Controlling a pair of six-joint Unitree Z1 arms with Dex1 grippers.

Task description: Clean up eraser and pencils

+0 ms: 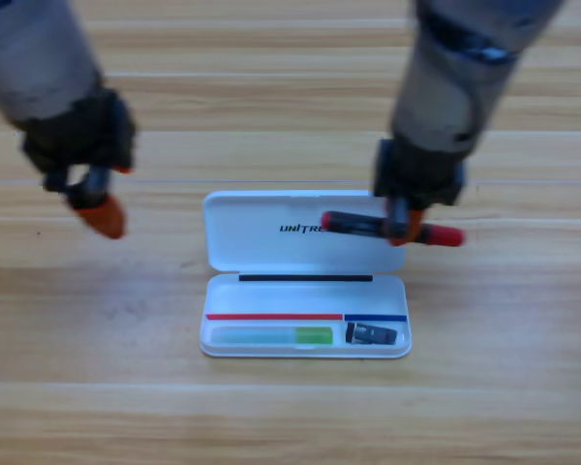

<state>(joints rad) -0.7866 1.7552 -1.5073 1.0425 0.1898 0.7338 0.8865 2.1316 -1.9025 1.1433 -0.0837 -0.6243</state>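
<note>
An open white case (305, 291) lies at the table's middle, lid flipped up behind its tray. In the tray rest the pale green pencil (271, 336) on the left and the small black eraser (371, 334) on the right. My right gripper (404, 231) hangs over the lid's right edge, shut on the red-ended pencil (392, 229), which lies level and crosswise above the lid. My left gripper (99, 208) hovers off to the left of the case, holding nothing.
Wooden table (97, 387) all around the case. Both grey arms come down from the top corners.
</note>
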